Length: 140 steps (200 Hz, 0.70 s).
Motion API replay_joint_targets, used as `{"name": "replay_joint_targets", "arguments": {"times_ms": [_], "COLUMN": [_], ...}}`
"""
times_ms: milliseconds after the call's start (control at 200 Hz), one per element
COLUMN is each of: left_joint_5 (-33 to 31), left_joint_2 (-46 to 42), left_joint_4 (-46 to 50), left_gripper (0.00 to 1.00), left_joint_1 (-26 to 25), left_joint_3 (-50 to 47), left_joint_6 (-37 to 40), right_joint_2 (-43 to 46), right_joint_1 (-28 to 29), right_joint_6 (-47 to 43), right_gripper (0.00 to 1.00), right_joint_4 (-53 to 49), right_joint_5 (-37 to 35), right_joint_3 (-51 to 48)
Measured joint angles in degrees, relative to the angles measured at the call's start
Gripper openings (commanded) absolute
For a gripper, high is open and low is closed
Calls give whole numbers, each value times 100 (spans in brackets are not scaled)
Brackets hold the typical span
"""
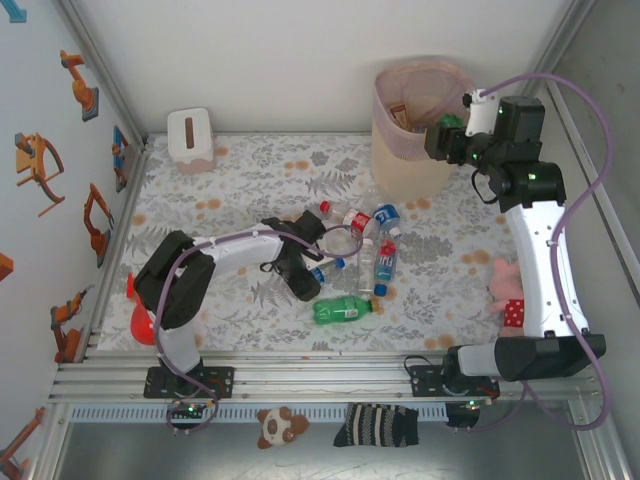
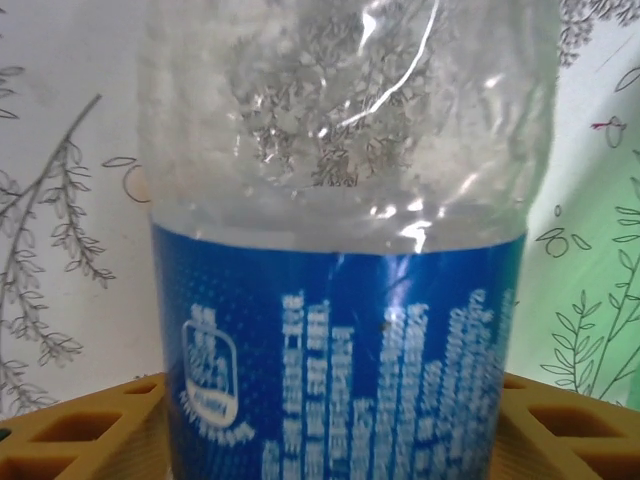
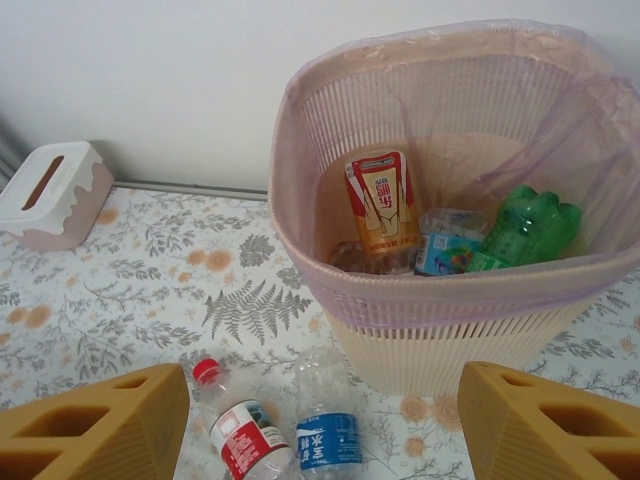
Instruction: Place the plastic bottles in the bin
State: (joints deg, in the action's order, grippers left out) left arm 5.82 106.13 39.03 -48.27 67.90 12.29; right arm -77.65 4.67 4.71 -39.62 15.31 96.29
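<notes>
A clear bottle with a blue label [image 2: 340,350] fills the space between my left gripper's [image 2: 335,410] yellow fingers [image 2: 80,425], which stand open around it. This gripper [image 1: 300,272] sits low at the left of the bottle cluster. Lying on the mat there are a green bottle [image 1: 343,309], a blue-labelled one [image 1: 384,262] and a red-labelled one [image 1: 355,220]. My right gripper [image 3: 322,385] hangs open and empty, raised beside the bin [image 1: 412,165]. Inside the bin [image 3: 330,250] lie an orange drink carton, a green bottle [image 3: 530,225] and a blue-labelled one [image 3: 445,252].
A white tissue box [image 1: 190,138] stands at the back left corner. A pink plush toy [image 1: 505,290] lies by the right arm and a red object [image 1: 140,320] by the left arm's base. White walls enclose the mat on three sides.
</notes>
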Motion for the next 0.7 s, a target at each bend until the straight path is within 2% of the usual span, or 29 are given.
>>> {"name": "replay_joint_targets", "arguments": {"times_ms": [275,516,701], "left_joint_5": [31,55,245], "left_joint_2": [46,-140,-916], "left_joint_4": [-4,7,-57], "left_gripper": [55,54,53], "left_joint_1": [26,31,39], "left_joint_3": [-2,-26,-33], "left_joint_6": [2,2,-9], "right_joint_2": [9,166,487], "right_joint_1": [0,0,2], "right_joint_6": [2,85,229], "right_gripper": [70,69,69], "right_joint_4": [-4,2,9], "right_joint_5": [0,4,138], "right_joint_3": [-35,-42,-184]}}
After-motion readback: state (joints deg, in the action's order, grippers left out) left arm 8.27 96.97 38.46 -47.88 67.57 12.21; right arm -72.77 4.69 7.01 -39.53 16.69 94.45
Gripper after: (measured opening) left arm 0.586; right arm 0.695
